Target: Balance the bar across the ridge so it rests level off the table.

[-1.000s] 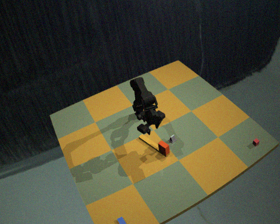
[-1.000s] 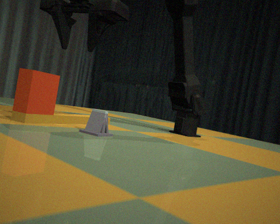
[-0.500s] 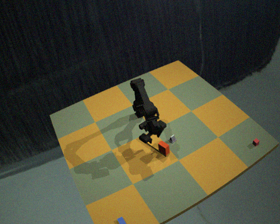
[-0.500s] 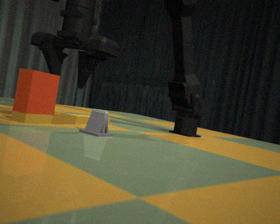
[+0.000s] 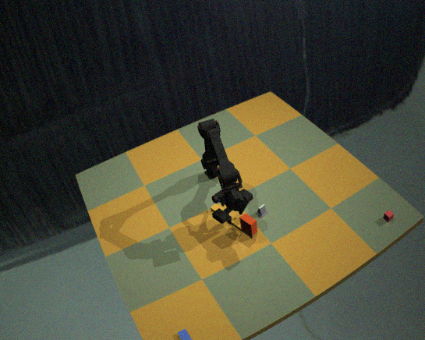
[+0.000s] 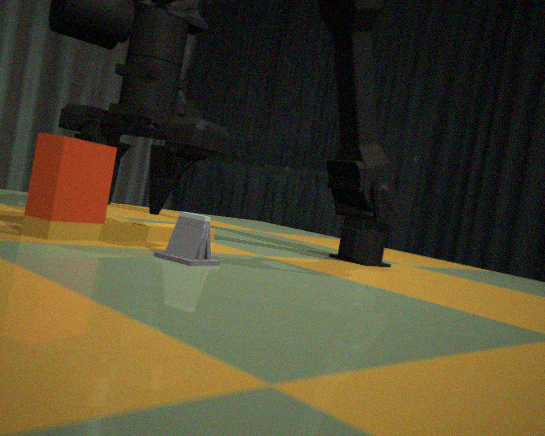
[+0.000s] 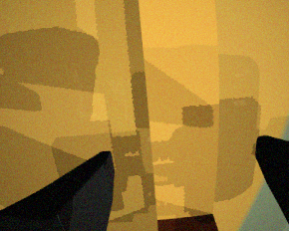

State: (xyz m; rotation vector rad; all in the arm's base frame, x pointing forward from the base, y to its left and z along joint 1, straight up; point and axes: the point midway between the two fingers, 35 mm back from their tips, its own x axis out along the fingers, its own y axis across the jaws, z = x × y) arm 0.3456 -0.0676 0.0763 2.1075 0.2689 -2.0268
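Observation:
The bar (image 5: 217, 208) (image 6: 158, 233) (image 7: 179, 30) is yellow and lies flat on the table, with an orange-red block (image 5: 248, 226) (image 6: 81, 182) (image 7: 186, 224) upright on one end. The small grey-lilac ridge (image 5: 262, 210) (image 6: 188, 240) stands on a green square beside the bar, apart from it; it is out of the wrist view. My gripper (image 6: 132, 207) (image 7: 187, 154) is open and empty, pointing down low over the bar near the block. Its fingers appear on either side of the bar in the wrist view. The arm hides much of the bar in the top view.
A small red cube (image 5: 388, 216) lies near the table's right corner. A blue block (image 5: 184, 334) lies at the near edge of the top view. The ridge is the closest other object to the bar and gripper.

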